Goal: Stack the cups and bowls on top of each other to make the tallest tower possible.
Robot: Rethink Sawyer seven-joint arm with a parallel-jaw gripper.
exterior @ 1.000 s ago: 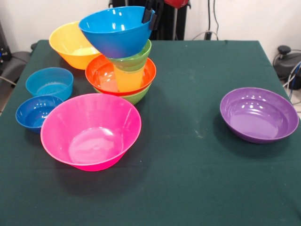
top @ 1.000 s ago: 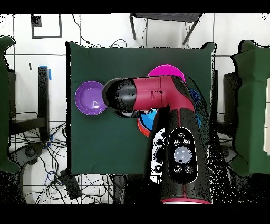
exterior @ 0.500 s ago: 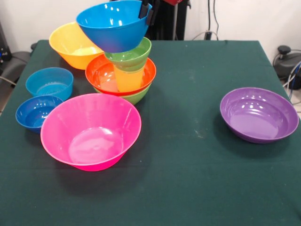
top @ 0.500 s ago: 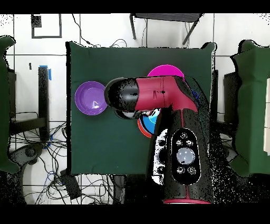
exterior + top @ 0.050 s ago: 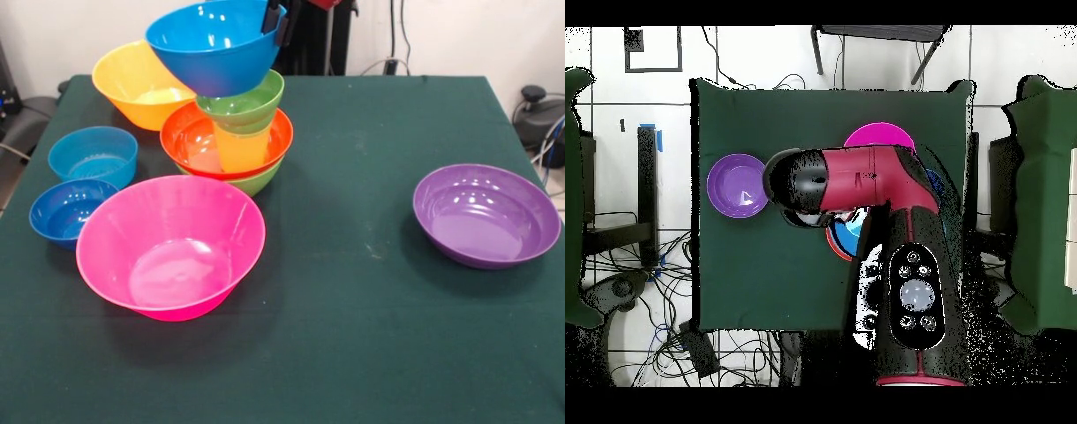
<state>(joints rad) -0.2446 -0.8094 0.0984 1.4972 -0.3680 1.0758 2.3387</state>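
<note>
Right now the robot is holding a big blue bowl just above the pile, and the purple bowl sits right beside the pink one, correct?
Not quite. In the front view the purple bowl sits alone, far across the table from the pink bowl. The blue bowl is indeed held above the pile.

- Front camera sits low and close off the table's [image 5: 371, 353] near edge, looking across it.
- Overhead stares straight down from high up (both share that table [image 5: 765, 280]).

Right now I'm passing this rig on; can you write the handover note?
Pincer: shut on the blue bowl rim, held tilted above the tower.
Tower: green bowl, red-orange bowl, yellow cup, small green bowl on top.
On the table: orange bowl, pink bowl, two small blue bowls at left, purple bowl far off.
Left: seat the blue bowl, then add the rest.
</note>
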